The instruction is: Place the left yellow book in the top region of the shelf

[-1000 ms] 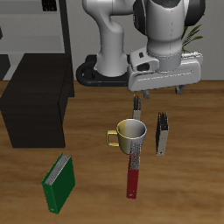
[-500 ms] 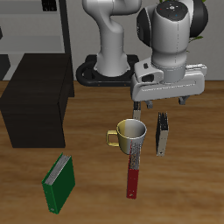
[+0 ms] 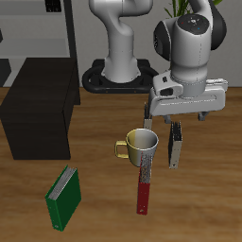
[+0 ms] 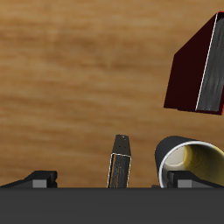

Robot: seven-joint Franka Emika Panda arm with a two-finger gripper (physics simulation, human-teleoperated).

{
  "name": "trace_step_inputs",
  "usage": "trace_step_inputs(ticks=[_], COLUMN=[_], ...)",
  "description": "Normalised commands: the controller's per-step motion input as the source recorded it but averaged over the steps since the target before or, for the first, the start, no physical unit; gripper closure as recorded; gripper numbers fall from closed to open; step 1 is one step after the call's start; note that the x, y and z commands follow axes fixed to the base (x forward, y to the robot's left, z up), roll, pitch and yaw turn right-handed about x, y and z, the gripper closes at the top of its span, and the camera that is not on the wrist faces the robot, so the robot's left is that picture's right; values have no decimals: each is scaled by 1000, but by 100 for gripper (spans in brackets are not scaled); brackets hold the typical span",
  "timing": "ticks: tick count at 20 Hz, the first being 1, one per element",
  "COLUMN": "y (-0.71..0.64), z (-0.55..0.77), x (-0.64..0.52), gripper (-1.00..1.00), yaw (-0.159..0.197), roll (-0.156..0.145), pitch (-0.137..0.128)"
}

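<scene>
Exterior view: wooden table, warm brown planks. Behind it a dim room, a potted plant at the back and a pale rack with thin posts. The shelf, a low black cabinet, sits on the table well apart from the other items. The left yellow book stands upright on its edge just beside the metal mug, pale spine facing the camera, long axis vertical, covers running front to back. The second yellow book stands to the right of the mug, in full view. The gripper hangs above the left yellow book, not touching it; fingers spread apart, nothing between them. A green book stands at an angle near the front edge. A red-and-grey book stands in front of the mug.

Wrist view: the left yellow book seen from above as a narrow dark edge, beside the mug with its yellowish interior. The red-and-grey book stands beyond. Fingertips at the frame edge, well apart.
</scene>
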Motion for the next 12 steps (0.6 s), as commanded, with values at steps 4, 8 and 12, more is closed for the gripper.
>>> trace_step_inputs(ticks=[4,8,12], y=[-26,-23,15], z=[-206,-173,-210], x=[-186,-213,-77], gripper=[-100,-100,-100], yaw=[-29,6,-37], roll=[-31,-15,-32], pitch=[-35,-67,3])
